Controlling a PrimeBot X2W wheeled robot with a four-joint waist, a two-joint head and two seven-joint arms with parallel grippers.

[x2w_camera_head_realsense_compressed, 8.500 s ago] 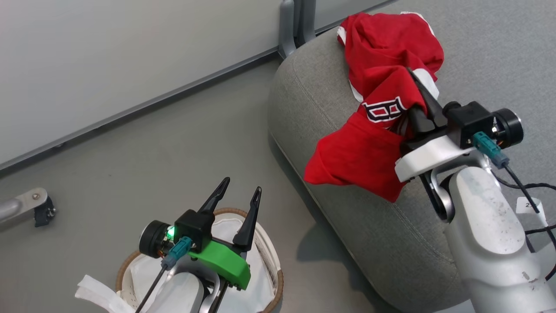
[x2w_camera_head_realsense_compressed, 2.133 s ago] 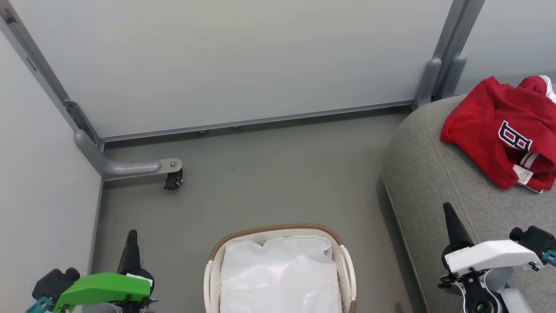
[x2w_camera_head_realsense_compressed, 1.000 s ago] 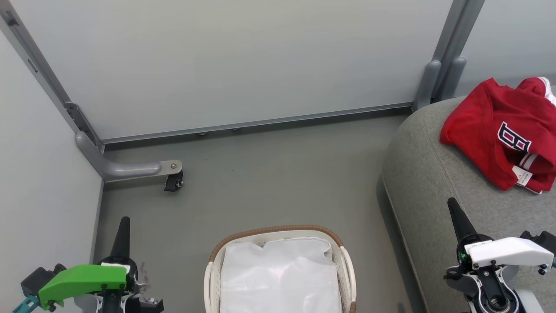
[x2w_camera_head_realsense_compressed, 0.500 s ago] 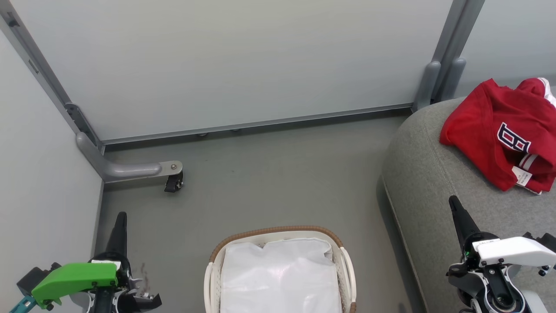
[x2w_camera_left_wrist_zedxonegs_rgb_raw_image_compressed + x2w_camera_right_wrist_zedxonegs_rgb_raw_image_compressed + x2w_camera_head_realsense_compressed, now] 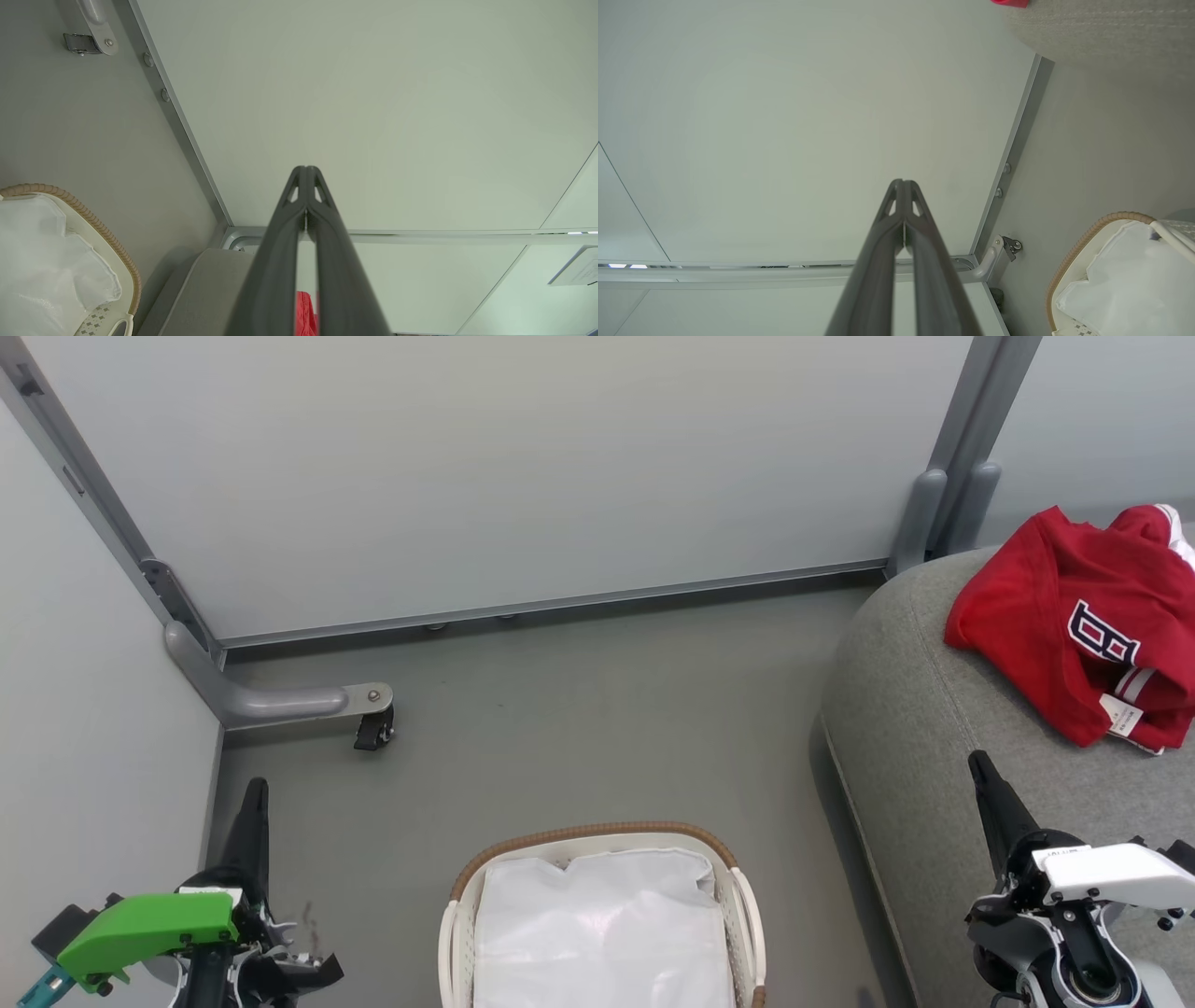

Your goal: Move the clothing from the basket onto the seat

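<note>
The red clothing [image 5: 1074, 621] with a navy-and-white letter emblem lies bunched on the grey seat [image 5: 910, 737] at the right. The white basket [image 5: 597, 835] with a brown woven rim stands on the floor at bottom centre, holding a white liner sheet [image 5: 597, 933]. My left gripper [image 5: 254, 791] is at the lower left, shut and holding nothing, fingertips touching in the left wrist view [image 5: 306, 169]. My right gripper [image 5: 977, 763] is shut too, over the seat's front part, clear of the clothing; its tips meet in the right wrist view [image 5: 902, 182].
Pale wall panels close the back and left side. A grey panel foot with a black caster [image 5: 373, 728] sits on the floor at left. Grey posts [image 5: 943, 504] stand behind the seat. Open grey floor [image 5: 579, 728] lies between the basket and the back wall.
The left gripper's tip has risen a little in the head view, the right one's somewhat less. The right gripper has let go of the clothing on the seat; basket and seat have stayed put. Both grippers are now shut.
</note>
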